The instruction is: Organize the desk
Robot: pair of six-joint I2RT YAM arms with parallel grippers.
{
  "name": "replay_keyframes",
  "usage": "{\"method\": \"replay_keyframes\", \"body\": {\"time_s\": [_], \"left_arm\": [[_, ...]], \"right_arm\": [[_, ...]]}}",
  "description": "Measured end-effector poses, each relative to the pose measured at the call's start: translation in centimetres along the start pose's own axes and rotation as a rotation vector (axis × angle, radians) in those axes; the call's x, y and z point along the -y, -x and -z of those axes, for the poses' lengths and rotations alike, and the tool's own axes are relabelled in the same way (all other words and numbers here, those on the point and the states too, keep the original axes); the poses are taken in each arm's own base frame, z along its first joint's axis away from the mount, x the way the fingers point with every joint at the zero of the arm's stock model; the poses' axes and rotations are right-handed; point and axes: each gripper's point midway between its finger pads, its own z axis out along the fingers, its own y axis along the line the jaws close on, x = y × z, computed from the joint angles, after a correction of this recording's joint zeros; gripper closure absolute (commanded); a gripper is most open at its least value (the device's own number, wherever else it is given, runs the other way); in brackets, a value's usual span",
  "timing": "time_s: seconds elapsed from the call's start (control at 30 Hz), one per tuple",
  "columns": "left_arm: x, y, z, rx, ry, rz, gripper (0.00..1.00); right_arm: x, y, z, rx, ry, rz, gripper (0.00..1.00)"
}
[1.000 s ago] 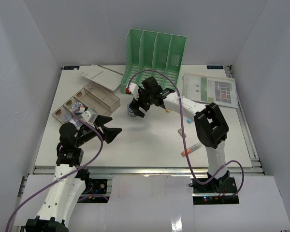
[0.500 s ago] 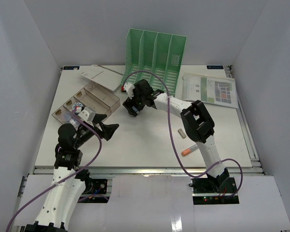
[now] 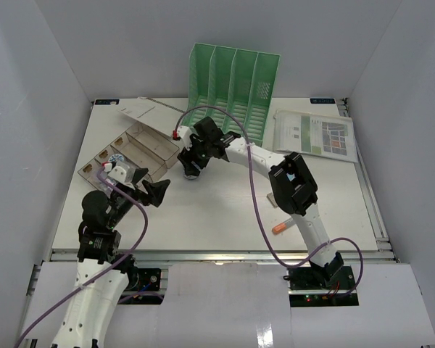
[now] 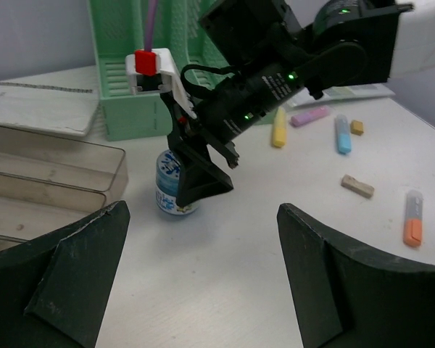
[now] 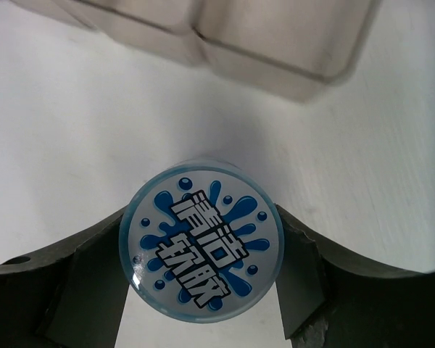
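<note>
The white desk (image 3: 225, 210) carries everything. A small blue jar (image 3: 191, 172) with a blue-splash lid stands on it just right of the clear compartment box. My right gripper (image 3: 194, 164) reaches far left over it and is shut on the jar. The wrist view shows the lid (image 5: 201, 246) held between both fingers. The left wrist view shows the jar (image 4: 172, 190) under the right gripper (image 4: 196, 177). My left gripper (image 3: 155, 191) is open and empty, high over the desk, a little in front and left of the jar; its fingers (image 4: 72, 268) frame bare desk.
The clear compartment box (image 3: 130, 156) lies at the left and a green file rack (image 3: 232, 80) at the back. Printed papers (image 3: 315, 134) lie at the back right. An orange marker (image 3: 284, 226), an eraser (image 3: 272, 198) and yellow, purple and blue markers (image 4: 279, 129) lie right of centre.
My right gripper has moved left and shut on the jar, closer to the clear box. My left gripper has drawn back to the left a little, still open.
</note>
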Motion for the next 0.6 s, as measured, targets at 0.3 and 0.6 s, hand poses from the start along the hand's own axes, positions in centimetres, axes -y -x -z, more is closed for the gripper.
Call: {"method": "replay_keyframes", "body": {"time_s": [0.3, 0.6], "left_arm": [[-3.3, 4.4, 3.4, 0.186, 0.284, -0.051, 0.05], [-4.8, 6.5, 5.8, 0.291, 0.422, -0.062, 0.05]], "right_arm": [[-12.5, 12.5, 1.1, 0.253, 0.247, 0.263, 0.92], [-16.9, 15.4, -2.7, 0.372, 0.309, 0.328, 0.91]]}}
